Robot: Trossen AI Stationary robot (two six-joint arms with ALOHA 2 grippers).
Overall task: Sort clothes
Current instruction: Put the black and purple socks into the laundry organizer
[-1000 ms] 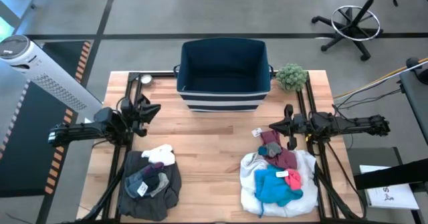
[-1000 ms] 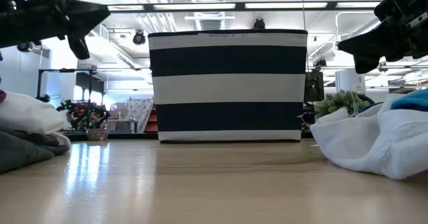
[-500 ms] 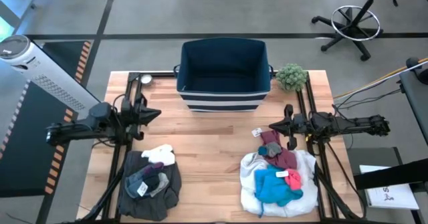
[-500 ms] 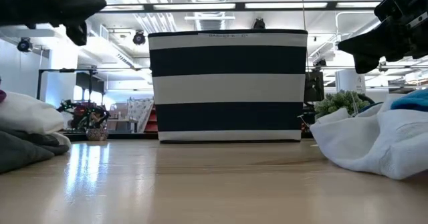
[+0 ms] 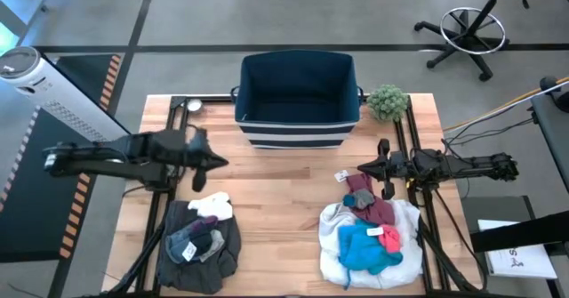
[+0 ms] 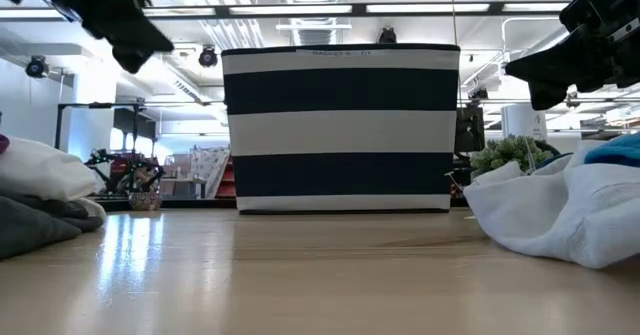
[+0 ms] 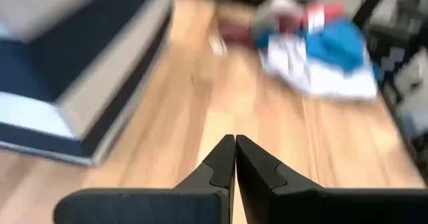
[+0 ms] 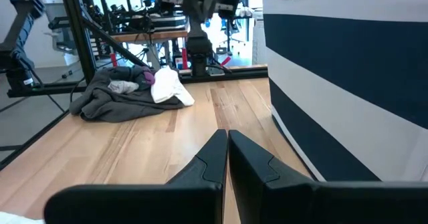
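The table [image 5: 284,218] is pale planked wood with a smooth, slightly glossy finish. The clothes [image 5: 369,236] are soft matt cloth. The striped bin [image 5: 298,129] is woven fabric. Both claws look like matt black plastic.

In the left wrist view everything is blurred: the bin [image 7: 73,83] and the far clothes pile [image 7: 321,50] are smears of colour. In the low view the white garment [image 6: 560,215] is cut off by the right edge, the grey garment [image 6: 40,225] by the left. The tag [image 5: 340,176] near the table's right side is too small to read
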